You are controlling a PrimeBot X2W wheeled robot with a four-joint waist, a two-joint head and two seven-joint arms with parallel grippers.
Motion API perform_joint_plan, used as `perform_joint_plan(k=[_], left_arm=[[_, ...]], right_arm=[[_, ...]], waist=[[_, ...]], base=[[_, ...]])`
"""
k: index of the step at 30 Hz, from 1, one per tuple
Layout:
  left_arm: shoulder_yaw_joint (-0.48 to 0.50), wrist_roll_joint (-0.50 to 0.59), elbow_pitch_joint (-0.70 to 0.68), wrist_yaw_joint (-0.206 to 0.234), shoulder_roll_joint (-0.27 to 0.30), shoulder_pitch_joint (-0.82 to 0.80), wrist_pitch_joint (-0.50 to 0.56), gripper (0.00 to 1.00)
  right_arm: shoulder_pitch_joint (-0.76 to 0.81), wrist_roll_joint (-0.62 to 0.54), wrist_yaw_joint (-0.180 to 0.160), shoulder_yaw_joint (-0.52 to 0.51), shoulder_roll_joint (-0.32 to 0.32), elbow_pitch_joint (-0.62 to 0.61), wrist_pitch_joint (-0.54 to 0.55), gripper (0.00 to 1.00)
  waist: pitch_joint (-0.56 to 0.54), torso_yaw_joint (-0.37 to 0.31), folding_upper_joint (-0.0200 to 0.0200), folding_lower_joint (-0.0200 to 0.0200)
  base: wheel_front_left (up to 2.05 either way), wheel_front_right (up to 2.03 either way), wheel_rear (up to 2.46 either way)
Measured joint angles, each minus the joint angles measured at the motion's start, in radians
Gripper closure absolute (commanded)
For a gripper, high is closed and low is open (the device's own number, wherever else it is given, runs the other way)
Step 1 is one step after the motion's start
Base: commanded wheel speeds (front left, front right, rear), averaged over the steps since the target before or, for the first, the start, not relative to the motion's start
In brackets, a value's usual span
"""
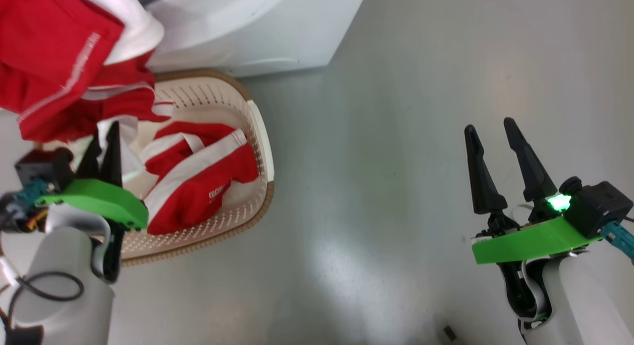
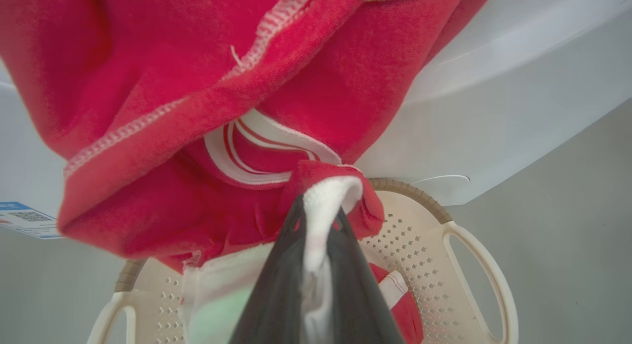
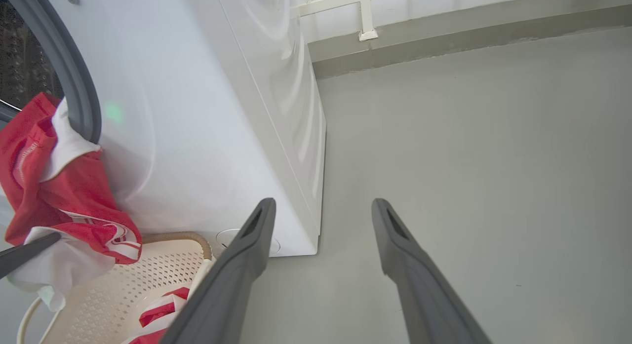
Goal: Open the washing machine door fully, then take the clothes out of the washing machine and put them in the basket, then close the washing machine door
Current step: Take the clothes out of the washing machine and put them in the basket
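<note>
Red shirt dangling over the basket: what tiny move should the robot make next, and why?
Probably open the left end effector and let the red shirt drop. It pinches the shirt's white trim above the basket, where another shirt already lies. The red shirt's top looks draped at the washing machine opening, so it may need another tug.

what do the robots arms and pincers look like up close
The left pincer and right pincer each have two long, dark, tapering fingers set on a bright green plate, atop a pale grey forearm. A black box with a teal plug sits by each plate. A green light glows on the right one; a black cable loops along the left forearm.
</note>
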Motion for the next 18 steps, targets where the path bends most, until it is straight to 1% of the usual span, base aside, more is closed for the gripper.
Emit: perform_joint_plan(k=[2,4,6,7,8,10,11,12,18], left_arm=[[-0.001,0.0,0.021,0.0,0.008,-0.028,0.0,0.85],[0.001,0.0,0.041,0.0,0.016,-0.048,0.0,0.81],[0.003,0.0,0.052,0.0,0.019,-0.06,0.0,0.79],[0.003,0.0,0.057,0.0,0.019,-0.066,0.0,0.77],[0.003,0.0,0.061,0.0,0.019,-0.072,0.0,0.72],[0.004,0.0,0.063,0.0,0.018,-0.077,0.0,0.38],[0.005,0.0,0.063,0.0,0.018,-0.077,0.0,0.13],[0.005,0.0,0.064,0.0,0.016,-0.078,0.0,0.0],[0.021,-0.005,0.038,0.0,0.001,-0.08,0.0,0.0]], right_arm=[[-0.009,0.0,0.0,0.002,0.0,-0.002,0.0,0.0],[-0.014,0.0,0.0,0.005,0.0,-0.006,0.0,0.0],[-0.014,0.0,0.0,0.006,0.0,-0.007,0.0,0.0],[-0.014,0.0,0.0,0.006,0.0,-0.007,0.0,0.0],[-0.014,0.0,0.0,0.006,0.0,-0.009,0.0,0.0],[-0.015,0.0,0.0,0.004,0.0,-0.01,0.0,0.0],[-0.016,0.0,0.0,0.003,0.0,-0.01,0.0,0.0],[-0.017,0.0,0.0,0.002,0.0,-0.01,0.0,0.0],[-0.033,-0.001,0.0,-0.005,-0.001,-0.008,0.0,0.0]], waist=[[0.021,-0.002,0.0,0.0],[0.04,-0.004,0.0,0.0],[0.055,-0.007,0.0,0.0],[0.061,-0.009,0.0,0.0],[0.07,-0.011,0.0,0.0],[0.075,-0.012,0.0,0.0],[0.077,-0.011,0.0,-0.0001],[0.077,-0.009,0.0,0.0],[0.068,0.005,0.0,-0.0001]], base=[[0.0,0.0,0.0],[0.0,0.0,0.0],[0.0,0.0,0.0],[0.0,0.0,0.0],[0.0,0.0,0.0],[0.0,0.0,0.0],[0.0,0.0,0.0],[0.0,0.0,0.0],[0.0,0.0,0.0]])
